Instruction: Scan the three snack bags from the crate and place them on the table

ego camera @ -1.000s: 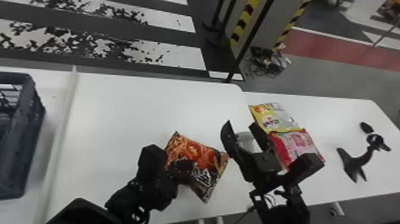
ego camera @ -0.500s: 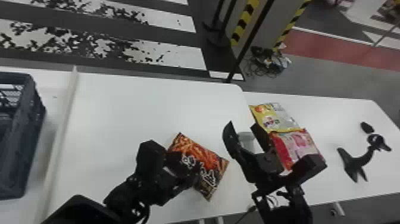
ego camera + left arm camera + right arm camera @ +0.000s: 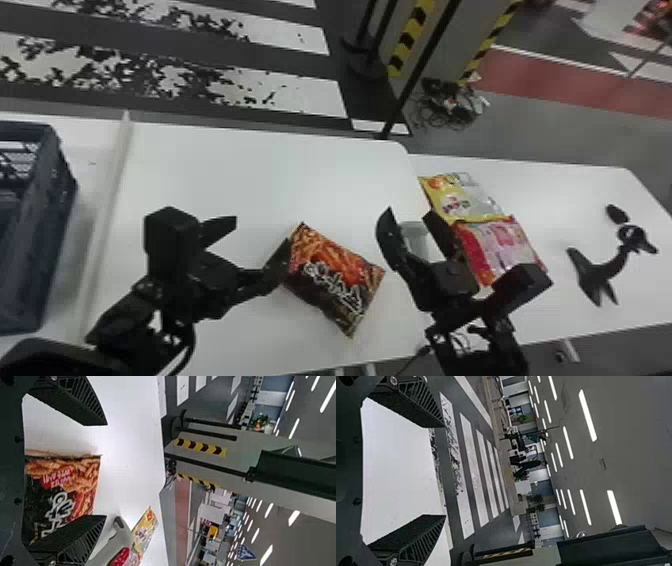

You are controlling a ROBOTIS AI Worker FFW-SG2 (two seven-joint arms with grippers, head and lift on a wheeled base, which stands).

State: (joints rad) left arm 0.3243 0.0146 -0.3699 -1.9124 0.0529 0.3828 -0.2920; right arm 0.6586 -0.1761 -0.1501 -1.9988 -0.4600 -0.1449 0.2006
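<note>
– Where is the snack bag now?
– The orange-and-black snack bag (image 3: 335,282) is seen in the lower middle of the head view, laid slantwise on the white table (image 3: 260,172).
– And the left gripper (image 3: 258,232)?
– It is held at the bag's left side, reached in from the lower left, with its fingers spread wide. Nothing is clamped. In the left wrist view the bag is seen partly between the fingers, and one side of it is covered by the nearer finger. Whether the bag is touched cannot be told.
– How is the right gripper (image 3: 409,215) posed?
– It is pointed up the frame, right of centre, its fingers parted and empty. In the right wrist view bare table is seen between them.
– What is hard to make out?
– A pale object (image 3: 416,239) is half hidden behind the right fingers; what it is cannot be told.
– And the other bags?
– The yellow bag (image 3: 462,192) is seen right of centre, with the red-and-pink bag (image 3: 500,245) against its lower edge; parts of both are covered by the right gripper.
– Farther out?
– The dark blue crate (image 3: 62,175) is cut off by the left edge. A black object (image 3: 597,272) is seen at the lower right, its exact form unclear.
</note>
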